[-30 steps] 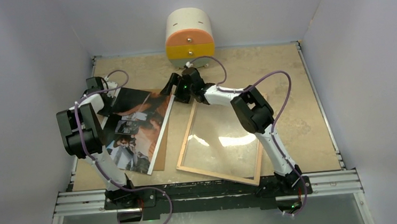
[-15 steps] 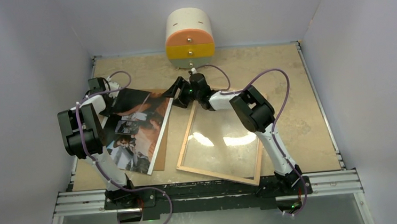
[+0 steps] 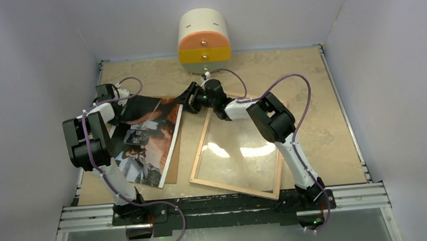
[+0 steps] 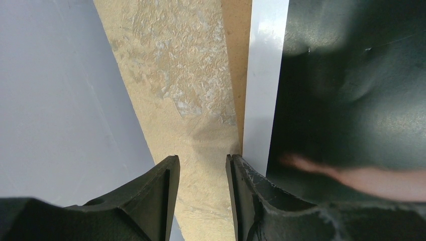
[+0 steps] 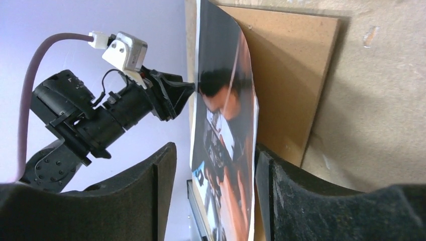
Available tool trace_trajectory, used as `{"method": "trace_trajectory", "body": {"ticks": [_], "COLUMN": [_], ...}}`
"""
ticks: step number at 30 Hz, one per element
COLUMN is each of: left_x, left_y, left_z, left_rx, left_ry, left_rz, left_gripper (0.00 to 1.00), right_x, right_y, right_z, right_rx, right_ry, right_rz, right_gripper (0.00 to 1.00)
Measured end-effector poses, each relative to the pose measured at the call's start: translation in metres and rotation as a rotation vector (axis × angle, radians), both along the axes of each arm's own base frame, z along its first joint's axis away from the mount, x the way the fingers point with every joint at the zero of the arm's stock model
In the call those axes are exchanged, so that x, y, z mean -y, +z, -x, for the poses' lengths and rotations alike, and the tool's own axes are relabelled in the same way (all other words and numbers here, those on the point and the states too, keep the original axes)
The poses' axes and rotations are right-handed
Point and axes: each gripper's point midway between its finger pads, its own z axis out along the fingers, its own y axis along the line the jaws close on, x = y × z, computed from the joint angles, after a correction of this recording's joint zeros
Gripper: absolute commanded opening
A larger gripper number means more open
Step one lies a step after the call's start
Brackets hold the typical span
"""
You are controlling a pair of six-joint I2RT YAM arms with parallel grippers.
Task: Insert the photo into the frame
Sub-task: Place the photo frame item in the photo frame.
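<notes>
right gripper (image 3: 191, 97) slid left to upper-right corner of the photo (image 3: 143, 140); fingers apart, straddling its raised edge, likely for a pinch. left gripper (image 4: 201, 163), fingers apart, seemingly steadies the upper-left border.

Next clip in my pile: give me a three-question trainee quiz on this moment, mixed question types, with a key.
1. True or false: the photo already lies inside the frame.
2. The photo rests mostly on: A) the frame's glass; B) the brown backing board; C) the frame's wooden rim.
3. Which arm's tool has the photo's edge between its parted fingers?

Key: 1 false; 2 B; 3 the right tool.
</notes>
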Motion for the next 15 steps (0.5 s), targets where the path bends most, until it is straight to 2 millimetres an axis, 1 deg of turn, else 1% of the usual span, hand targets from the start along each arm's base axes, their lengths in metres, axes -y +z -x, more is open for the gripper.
{"method": "trace_trajectory", "body": {"ticks": [2,5,6,8,10,11,14,15], "left_x": [0.000,0.000,0.000,0.000,0.000,0.000,0.000,0.000], "left_y": [0.000,0.000,0.000,0.000,0.000,0.000,0.000,0.000], "left_z": [0.000,0.000,0.000,0.000,0.000,0.000,0.000,0.000], "left_rx": [0.000,0.000,0.000,0.000,0.000,0.000,-0.001,-0.001], "left_ry": [0.000,-0.001,-0.001,-0.002,-0.002,-0.003,-0.003,-0.003], "left_rz": [0.000,0.000,-0.001,-0.001,-0.001,0.000,0.000,0.001], "left_gripper": [0.43,0.43,0.43,0.43,0.43,0.43,0.43,0.43], "right_x": [-0.004,-0.014,-0.018,-0.025,-0.029,-0.030,-0.032,-0.031], "right_y": [0.004,0.018,0.023,0.030,0.029,0.027,0.010,0.004], "right_z": [0.000,-0.003,-0.003,-0.004,-0.004,-0.004,-0.003,-0.003], "right_rx": [0.004,0.033,0.044,0.065,0.071,0.073,0.059,0.052], "right_ry": [0.007,0.021,0.025,0.035,0.044,0.047,0.056,0.057], "right_rz": [-0.004,-0.025,-0.031,-0.038,-0.027,-0.019,0.029,0.048], "right_gripper": [0.59,0.58,0.55,0.45,0.33,0.26,0.15,0.09]}}
